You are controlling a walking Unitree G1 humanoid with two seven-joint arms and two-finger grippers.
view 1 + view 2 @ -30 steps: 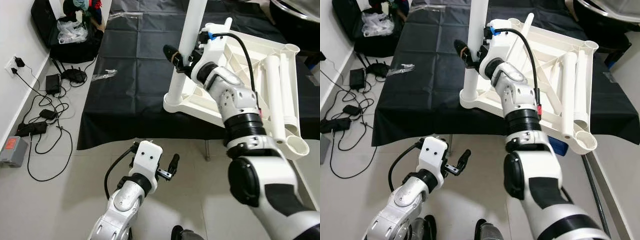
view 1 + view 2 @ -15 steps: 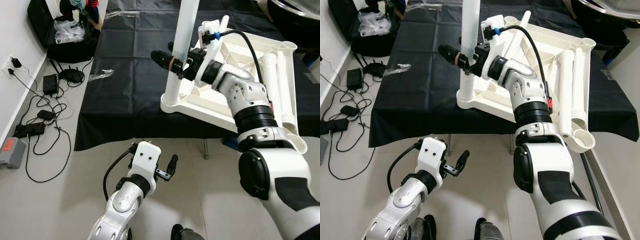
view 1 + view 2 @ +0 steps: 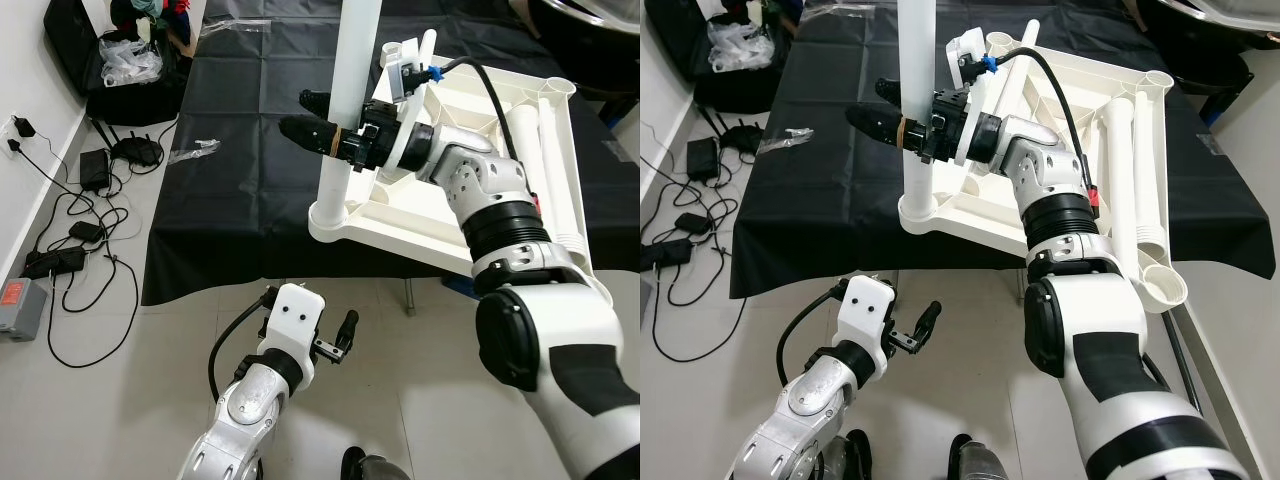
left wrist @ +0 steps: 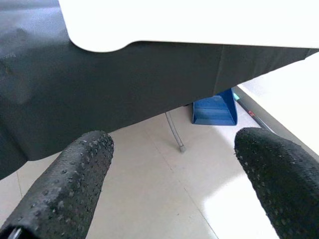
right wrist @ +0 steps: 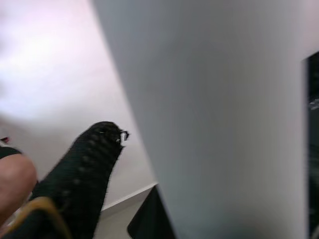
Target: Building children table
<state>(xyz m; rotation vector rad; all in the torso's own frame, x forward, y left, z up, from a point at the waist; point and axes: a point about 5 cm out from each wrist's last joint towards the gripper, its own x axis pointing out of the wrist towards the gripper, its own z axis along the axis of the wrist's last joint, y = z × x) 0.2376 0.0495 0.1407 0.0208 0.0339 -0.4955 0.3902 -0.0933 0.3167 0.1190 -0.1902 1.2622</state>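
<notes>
Seating of the white leg (image 3: 345, 110) is in hand: it stands upright in the corner socket of the upturned tabletop (image 3: 500, 130) on the black-draped worktop (image 3: 240, 170), straddled by the right end effector (image 3: 318, 128). It should be kept vertical and turned to screw it in. The left end effector (image 3: 335, 335) is held open, low.

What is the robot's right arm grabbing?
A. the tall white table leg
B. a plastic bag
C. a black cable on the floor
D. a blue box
A: the right gripper has its jaws around the upright white table leg, which stands in a corner of the upturned tabletop.
</notes>
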